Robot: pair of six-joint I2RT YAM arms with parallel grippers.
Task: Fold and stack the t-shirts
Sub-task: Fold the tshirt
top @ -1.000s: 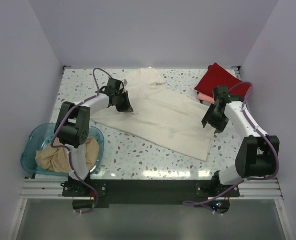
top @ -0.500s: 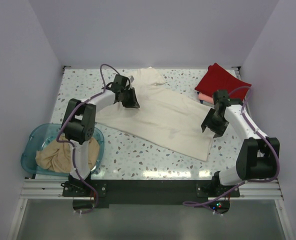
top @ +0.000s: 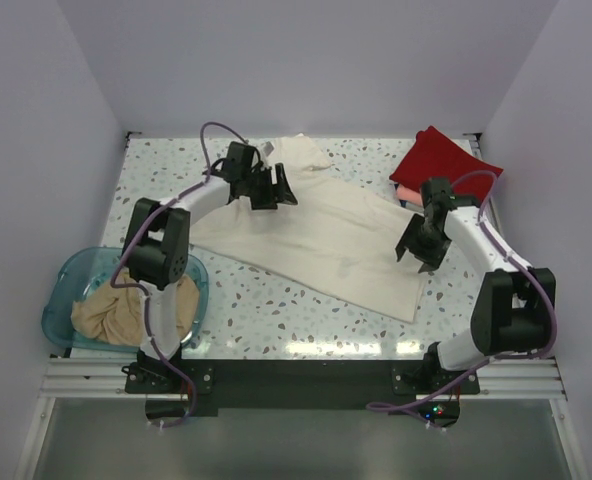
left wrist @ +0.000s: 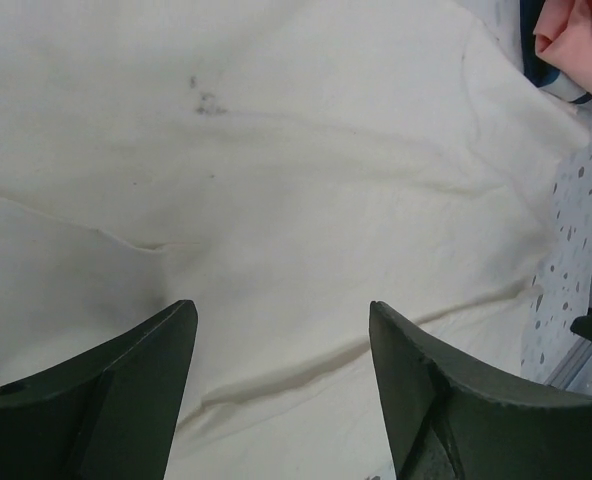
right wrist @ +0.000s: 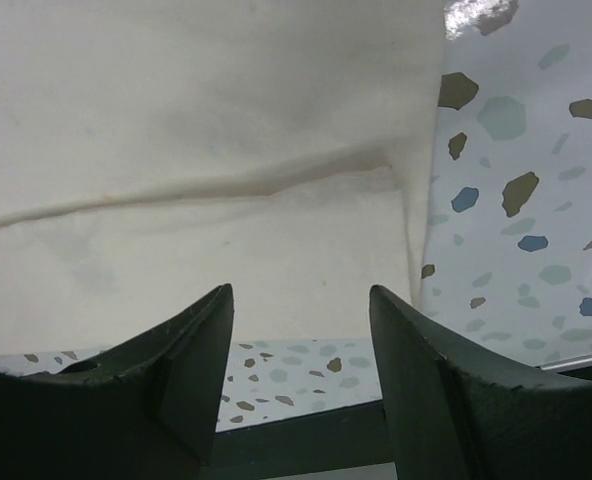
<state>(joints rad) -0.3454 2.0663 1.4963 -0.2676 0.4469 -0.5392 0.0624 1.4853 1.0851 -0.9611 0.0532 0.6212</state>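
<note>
Spread flat and open across the middle, slanting from far left to near right: the cream-white t-shirt [top: 316, 225], lightly creased, with a few faint dark specks. Bunched in a loose heap inside the blue tub [top: 61, 285] at near left: the tan t-shirt [top: 126, 312]. Folded at far right: the red t-shirt [top: 441, 160], lying on the salmon-pink t-shirt [top: 408, 193], of which only a near-left edge shows.

A spread t-shirt [top: 316, 235] lies across the middle of the tabletop [top: 266, 310] before me. At least three folded t-shirts [top: 441, 160] sit stacked in the far-right corner. At my near left, a tub [top: 61, 290] holds a crumpled t-shirt [top: 106, 315].
</note>
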